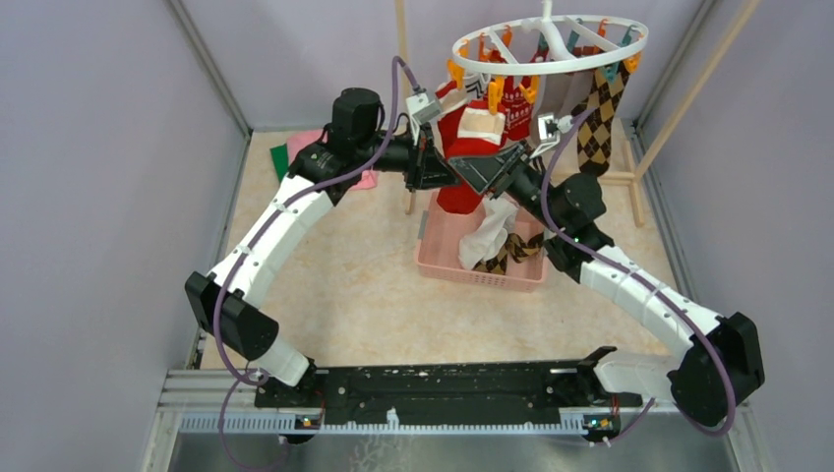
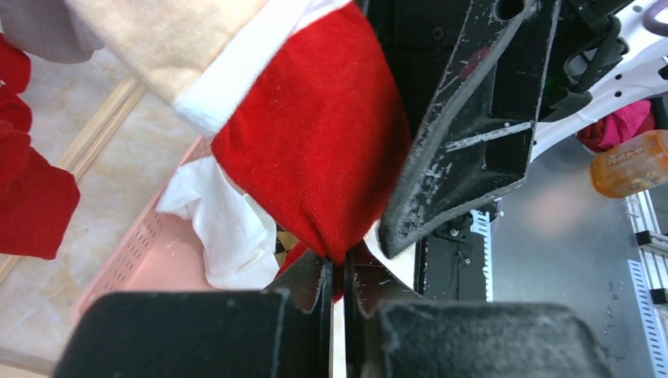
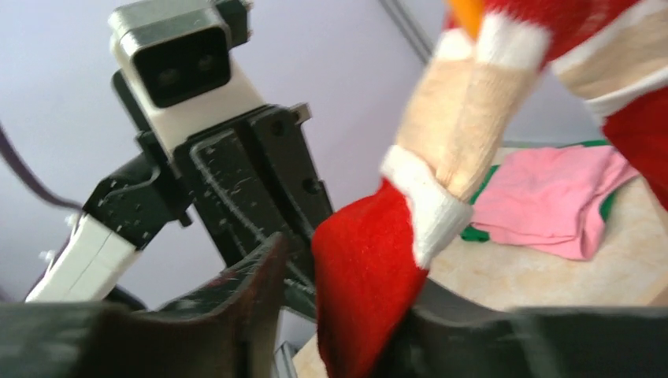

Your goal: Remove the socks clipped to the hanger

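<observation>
red sock (image 1: 470, 147), overhead: I see it clipped to the hanger (image 1: 556, 39), hanging straight down between my two grippers, to just below both sets of fingertips.
left gripper (image 1: 438, 175), overhead: it sits against the sock's left side; from here I cannot tell how its jaws stand.
right gripper (image 1: 487, 169), overhead: it sits against the sock's right side, nose to nose with the left one.
other socks, overhead: a brown argyle sock (image 1: 598, 123) hangs from the ring above and to the right of the right gripper.
pink basket (image 1: 511, 278), overhead: directly below both grippers, with a white cloth and an argyle piece inside.
red sock (image 2: 315, 150), left wrist: its red toe runs down into my fingers.
left gripper (image 2: 337, 276), left wrist: jaws nearly together, pinching the sock's tip.
right gripper's finger (image 2: 465, 134), left wrist: a scuffed black blade just right of the sock, ahead of my fingers.
basket (image 2: 150, 252), left wrist: below and left of the fingers, holding the white cloth (image 2: 228, 228).
red sock (image 3: 362, 276), right wrist: it drops between my two fingers.
right gripper (image 3: 362, 315), right wrist: jaws part-way apart, loose around the sock.
left gripper (image 3: 272, 189), right wrist: facing me, just behind the sock.
pink cloth (image 3: 551, 197), right wrist: well beyond the fingers, on the table top.
</observation>
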`<state>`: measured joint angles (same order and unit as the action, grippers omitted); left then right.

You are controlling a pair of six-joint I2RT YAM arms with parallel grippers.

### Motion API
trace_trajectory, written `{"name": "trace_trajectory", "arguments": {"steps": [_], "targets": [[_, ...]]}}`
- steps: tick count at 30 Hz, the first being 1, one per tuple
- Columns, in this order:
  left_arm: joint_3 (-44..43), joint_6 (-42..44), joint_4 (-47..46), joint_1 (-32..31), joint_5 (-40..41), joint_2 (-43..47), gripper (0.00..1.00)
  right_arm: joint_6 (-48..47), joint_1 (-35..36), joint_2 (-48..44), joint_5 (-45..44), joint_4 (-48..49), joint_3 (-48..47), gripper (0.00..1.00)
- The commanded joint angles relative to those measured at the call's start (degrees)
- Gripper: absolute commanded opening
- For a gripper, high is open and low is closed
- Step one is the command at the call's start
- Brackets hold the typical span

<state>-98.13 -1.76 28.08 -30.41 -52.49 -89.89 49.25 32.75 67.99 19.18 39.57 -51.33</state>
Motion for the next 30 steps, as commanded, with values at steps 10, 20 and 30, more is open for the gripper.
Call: {"name": "trace_trajectory", "arguments": {"steps": [10, 20, 30], "targets": [[-0.25, 1.11, -2.46, -3.13, 4.79, 1.05, 0.01, -17.65, -0.89, -0.42, -18.88, -13.84, -12.75, 0.68], [-1.19, 0.94, -1.39, -4.41, 5.79, 1.57, 0.00, -26.50, -1.47, 7.84, -21.43, -18.18, -25.69, 0.65], [-0.58, 1.23, -0.79, -4.88, 5.82, 2.48, 0.00, -23.84, -4.73, 9.24, -17.02, -15.76, -25.97, 0.65]]}}
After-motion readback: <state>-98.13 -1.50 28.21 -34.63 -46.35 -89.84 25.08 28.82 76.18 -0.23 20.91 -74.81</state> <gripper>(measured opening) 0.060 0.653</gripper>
